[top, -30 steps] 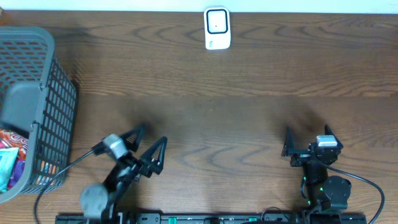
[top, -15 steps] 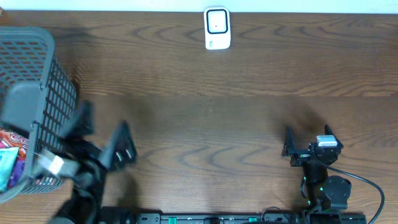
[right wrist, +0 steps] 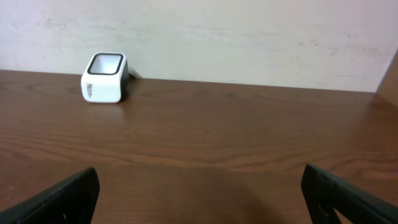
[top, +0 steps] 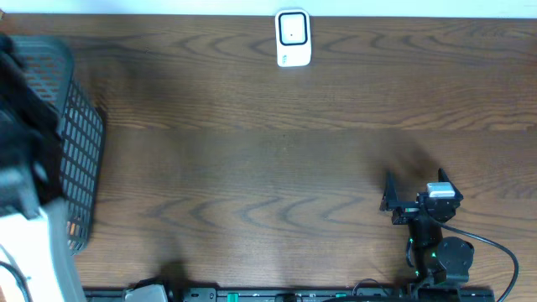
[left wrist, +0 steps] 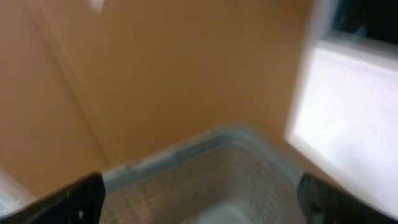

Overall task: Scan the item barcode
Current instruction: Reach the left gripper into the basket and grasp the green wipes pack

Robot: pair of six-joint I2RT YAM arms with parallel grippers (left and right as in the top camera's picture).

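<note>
Worktop [top: 277, 151]: brown wood, carrying everything.
Basket [top: 80, 143]: grey mesh at 9 o'clock. Its inside is hidden, and the item is probably in there.
Left tool [left wrist: 205, 202]: fingers apart above the basket. The view is blurred, so centre yourself and descend slowly.
Right tool [top: 414, 190]: fingers apart and empty at 5 o'clock.
Scanner [top: 293, 38]: white, at 12 o'clock. Turn the barcode towards it.

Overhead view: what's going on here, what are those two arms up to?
Two robot arms are set to scan an item's barcode. The left arm reaches over the basket at the left side of the table, jaws open and empty, probably going for an item. The basket's contents are hidden. The right arm sits near the front, jaws open, holding nothing. The scanner stands alone at the far edge. Nothing has been picked up yet.
</note>
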